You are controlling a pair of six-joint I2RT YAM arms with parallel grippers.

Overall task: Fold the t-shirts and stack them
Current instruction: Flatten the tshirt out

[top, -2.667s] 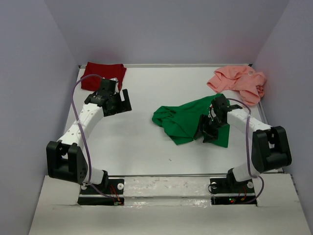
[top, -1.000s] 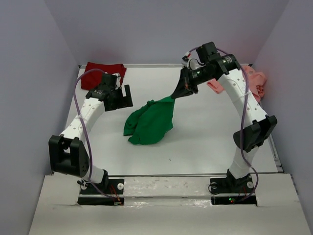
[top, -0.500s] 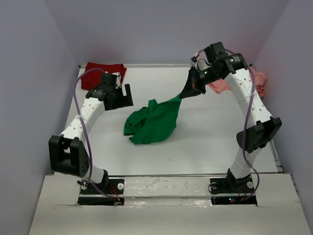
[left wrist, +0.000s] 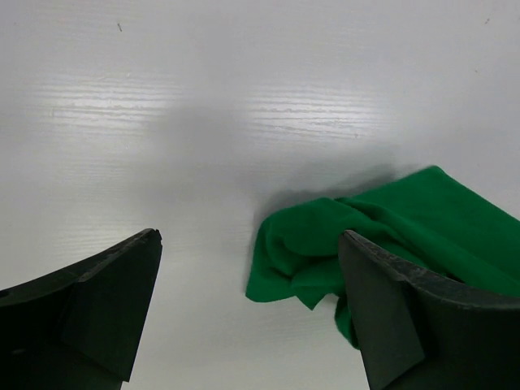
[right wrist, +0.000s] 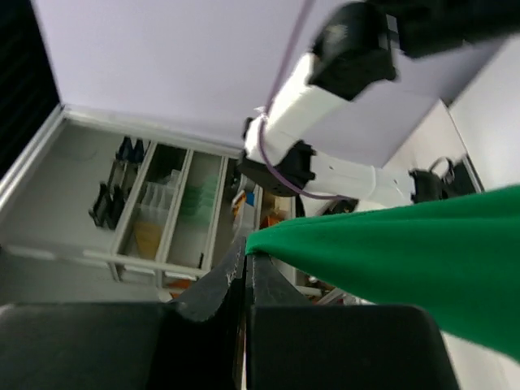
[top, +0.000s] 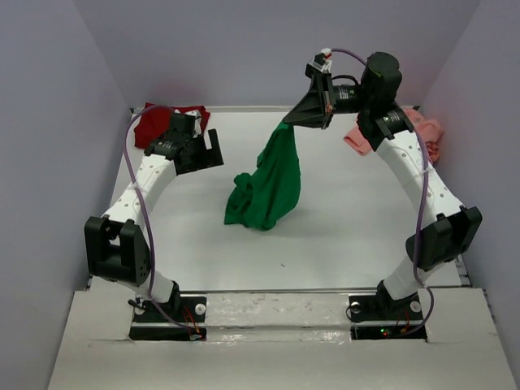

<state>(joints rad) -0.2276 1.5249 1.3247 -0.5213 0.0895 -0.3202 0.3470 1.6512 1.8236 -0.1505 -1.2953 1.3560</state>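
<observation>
Hanging from the closed right hand [top: 288, 123], the bright green cloth t-shirt [top: 270, 183] drapes down below the fingertips. Its lower folds are bunched on the white desk [top: 349, 219]. The right hand is raised high above the desk, and its two fingers are pinched tight on one edge of the green fabric. In the right wrist view, the right hand [right wrist: 245, 249] shows its dark fingers [right wrist: 210, 294] meeting with no gap. The green t-shirt [right wrist: 390, 252] spreads away from their tips as a taut band.

The left hand [top: 205, 148] is spread wide and grips nothing. It sits low over the desk, with the heaped lower end of the green shirt off to its right. In the left wrist view, the left hand [left wrist: 249, 236] has bare desk [left wrist: 244, 81] and part of the green cloth between and ahead of its two dark fingers. The crumpled green cloth [left wrist: 390, 219] lies just ahead of the right-side finger [left wrist: 390, 317]. That finger overlaps the fabric's near edge in the picture, and it cannot be told whether they touch.

A dark red cloth t-shirt [top: 153, 123] lies rumpled just behind the left hand, partly hidden by it. A salmon pink cloth t-shirt [top: 424, 134] lies in a loose heap well below and behind the right hand, partly covered by the right arm [top: 406, 162].
</observation>
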